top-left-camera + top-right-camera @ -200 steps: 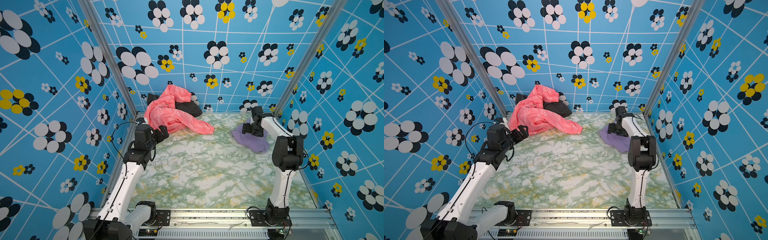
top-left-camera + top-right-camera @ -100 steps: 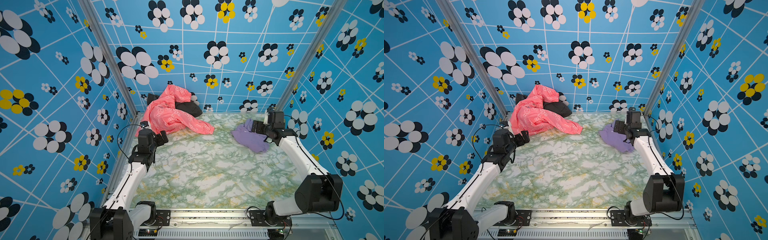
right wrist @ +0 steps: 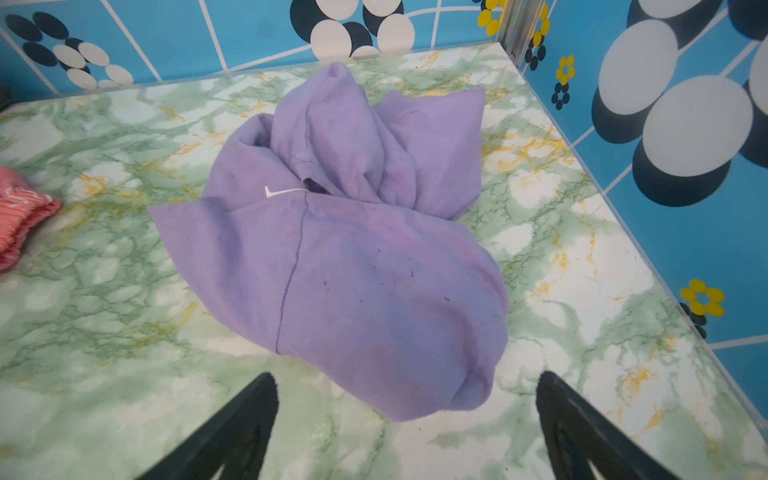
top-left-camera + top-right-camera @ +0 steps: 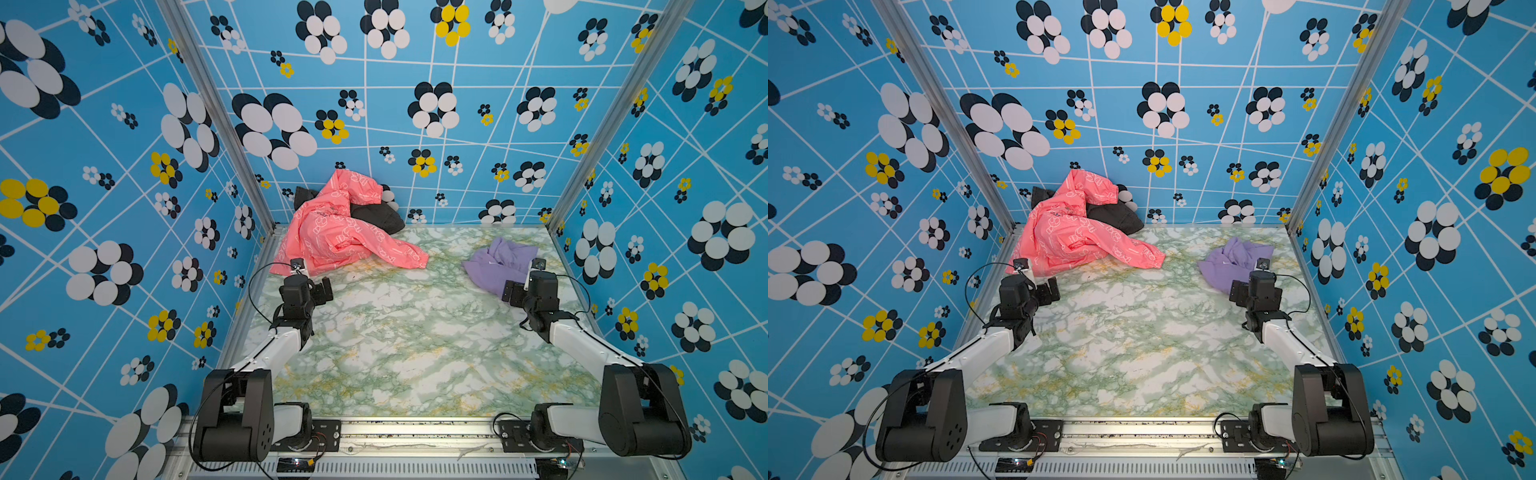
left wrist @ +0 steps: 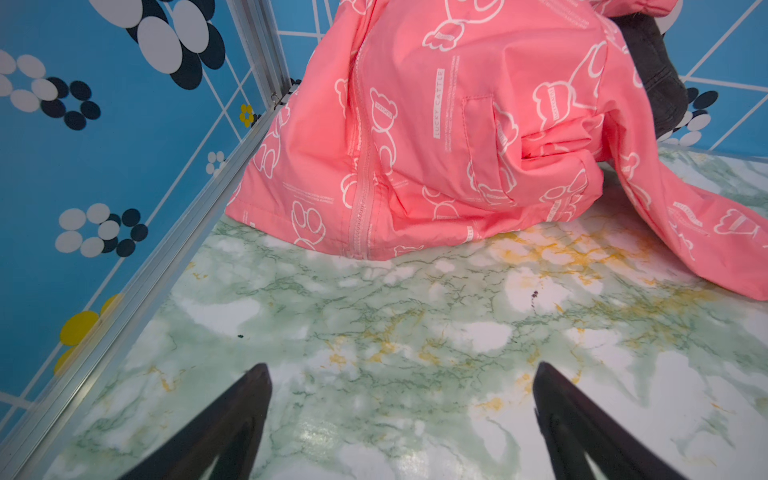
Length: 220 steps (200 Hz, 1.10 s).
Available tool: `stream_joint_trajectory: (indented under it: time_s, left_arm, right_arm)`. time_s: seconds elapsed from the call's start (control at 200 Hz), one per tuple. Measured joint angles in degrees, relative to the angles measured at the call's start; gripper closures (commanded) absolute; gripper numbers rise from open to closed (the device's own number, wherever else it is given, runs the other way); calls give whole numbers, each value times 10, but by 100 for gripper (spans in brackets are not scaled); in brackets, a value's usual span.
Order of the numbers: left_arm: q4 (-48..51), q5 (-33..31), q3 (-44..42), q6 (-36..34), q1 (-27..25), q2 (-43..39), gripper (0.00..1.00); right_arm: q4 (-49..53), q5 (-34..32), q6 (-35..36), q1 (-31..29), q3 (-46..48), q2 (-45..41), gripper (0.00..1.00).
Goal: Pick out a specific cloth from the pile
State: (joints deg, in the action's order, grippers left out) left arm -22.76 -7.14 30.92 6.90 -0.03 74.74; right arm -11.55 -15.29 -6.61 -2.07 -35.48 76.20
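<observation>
Left arm (image 4: 274, 345) and right arm (image 4: 582, 345) both reach in low from the near rail over the green marbled tabletop (image 4: 395, 353). Left jaws are spread wide and empty, with bare tabletop between the tips in the left wrist view; they sit near the left wall, just short of the pink jacket's hem. Right jaws are also spread wide, gripping nothing.

The cloth (image 3: 353, 249) is a lavender garment crumpled flat on the tabletop at far right, close to the right wall, seen in both top views (image 4: 496, 266) (image 4: 1229, 264). Its near fold lies just ahead of the right jaws and centred between the two tips, neither tip touching fabric. A small white mark (image 3: 282, 192) shows mid-cloth.

The cloth is well apart from the pile (image 4: 345, 224) in the far left corner, where the pink jacket (image 5: 436, 137) with white print is draped over a dark garment (image 4: 378, 216) against the back wall (image 4: 415, 124).
</observation>
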Motion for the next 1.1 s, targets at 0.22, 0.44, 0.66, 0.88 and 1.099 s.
stream_joint_trajectory:
  time_s: [0.22,0.44,0.66,0.88,1.099]
  left_arm:
    - [-67,14,-19,-9,12,23,1]
    - [-156,41,-73,-11,13,51,1]
    - [-195,63,-80,-12,23,83,1]
    - [-238,108,-80,-38,18,123,1]
    - [-271,117,-82,-49,14,137,1]
  right_arm:
    - [-123,-7,15,1,36,39,1]
    - [-223,-5,18,4,82,69,1]
    - [-301,26,31,7,109,106,1]
    - [-358,47,41,7,127,119,1]
    - [-375,54,44,7,127,119,1]
